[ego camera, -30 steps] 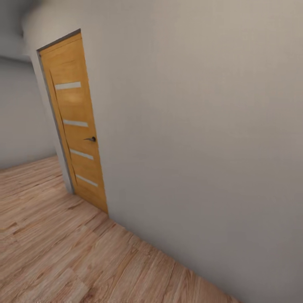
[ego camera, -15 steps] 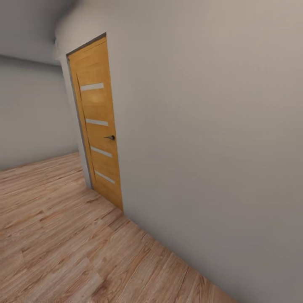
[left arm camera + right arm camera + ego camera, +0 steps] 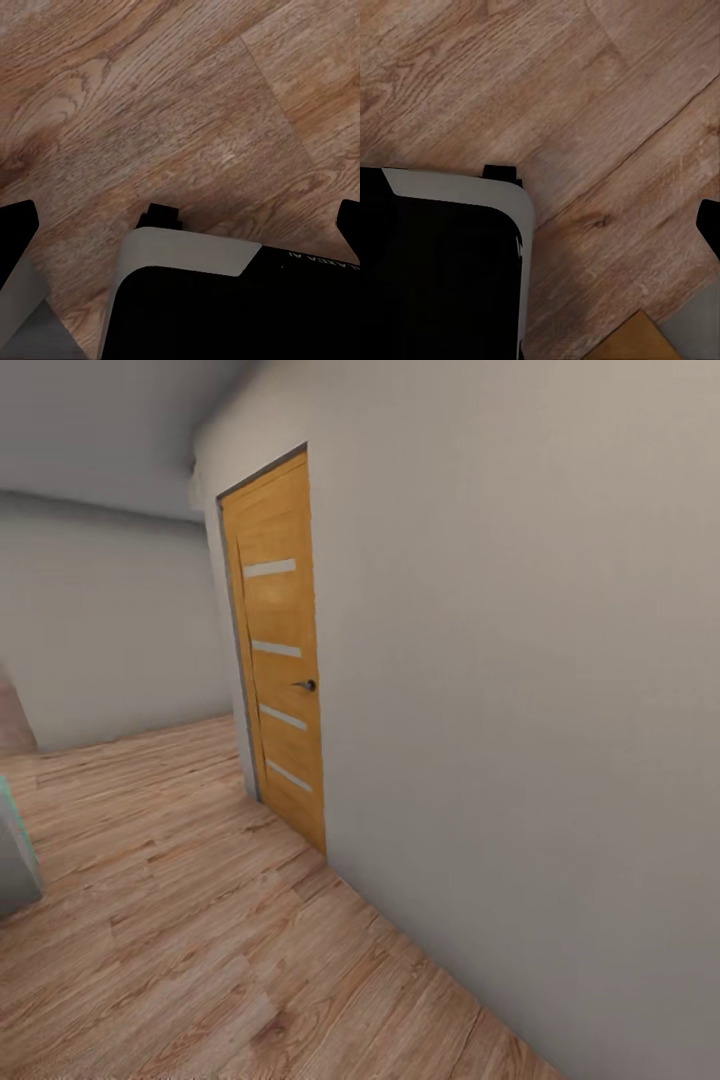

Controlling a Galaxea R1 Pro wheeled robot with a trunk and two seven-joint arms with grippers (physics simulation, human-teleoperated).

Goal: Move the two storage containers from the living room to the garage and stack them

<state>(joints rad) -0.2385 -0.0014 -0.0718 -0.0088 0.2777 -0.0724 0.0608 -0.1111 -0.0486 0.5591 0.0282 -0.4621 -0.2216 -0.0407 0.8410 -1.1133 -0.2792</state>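
Robot's in a hallway: closed light-wood door [image 3: 282,660] with pale slats and a dark handle [image 3: 308,685], set in a plain grey wall [image 3: 520,690], wood-plank floor [image 3: 200,950] running up to it. Both wrist cams point down at planks and the robot's black-and-grey base [image 3: 225,307]. Left gripper looks spread wide with nothing between the finger tips; can't tell on the right one.

Camera panned left toward door [image 3: 278,660].
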